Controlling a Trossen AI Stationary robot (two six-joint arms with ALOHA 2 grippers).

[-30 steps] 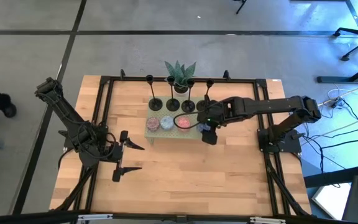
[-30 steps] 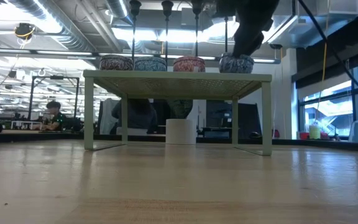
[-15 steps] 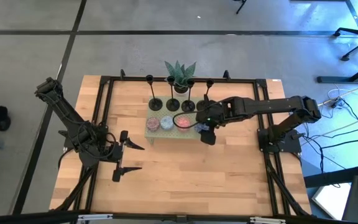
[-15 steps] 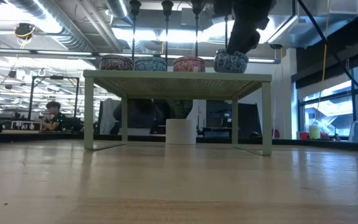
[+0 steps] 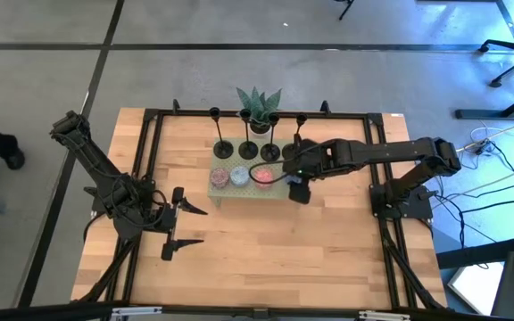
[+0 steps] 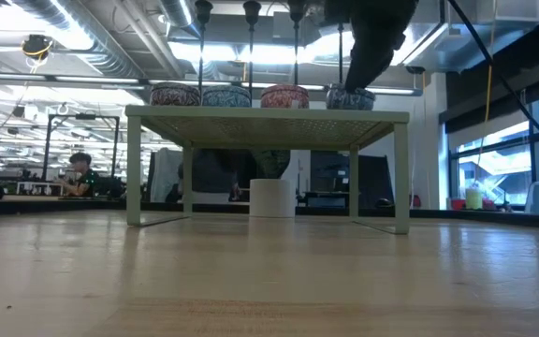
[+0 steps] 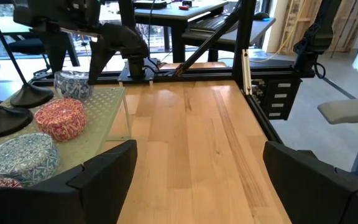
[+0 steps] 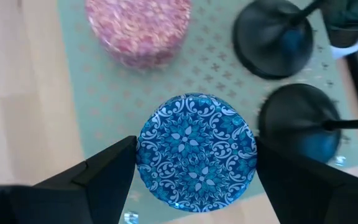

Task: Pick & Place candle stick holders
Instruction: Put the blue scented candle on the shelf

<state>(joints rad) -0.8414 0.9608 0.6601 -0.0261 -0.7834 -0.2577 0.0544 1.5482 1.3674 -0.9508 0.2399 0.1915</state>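
Straddling the blue patterned tin (image 8: pixel 196 151) on the green shelf (image 8: pixel 98 121) — right gripper (image 8: pixel 194 165), fingers spread, clamped on its sides; left gripper (image 5: pixel 181 223) wide apart.

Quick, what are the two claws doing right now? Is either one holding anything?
Left gripper: open, empty, waiting over bare table.
Right gripper: closed on the blue patterned tin on the green shelf, gripping it.
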